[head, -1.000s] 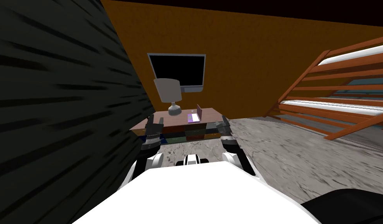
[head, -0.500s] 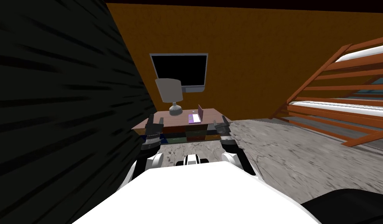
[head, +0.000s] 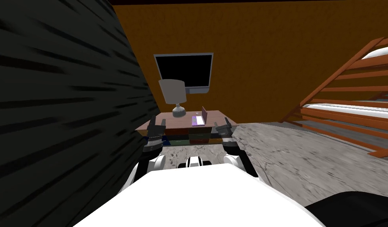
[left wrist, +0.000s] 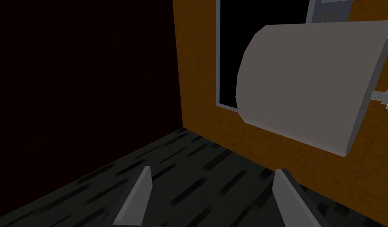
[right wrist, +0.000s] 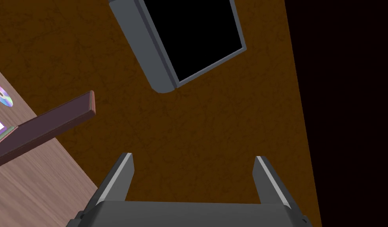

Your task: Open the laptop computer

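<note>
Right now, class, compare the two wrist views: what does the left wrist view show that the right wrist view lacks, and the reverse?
Left wrist view, not the right: the grey lamp shade, a dark streaked wall and the left tool, fingers open. Right wrist view, not the left: the laptop with its lid raised, a shiny disc near it on the wooden desk, and the right tool, open. Both: the orange wall and the black screen hung on it.
</note>
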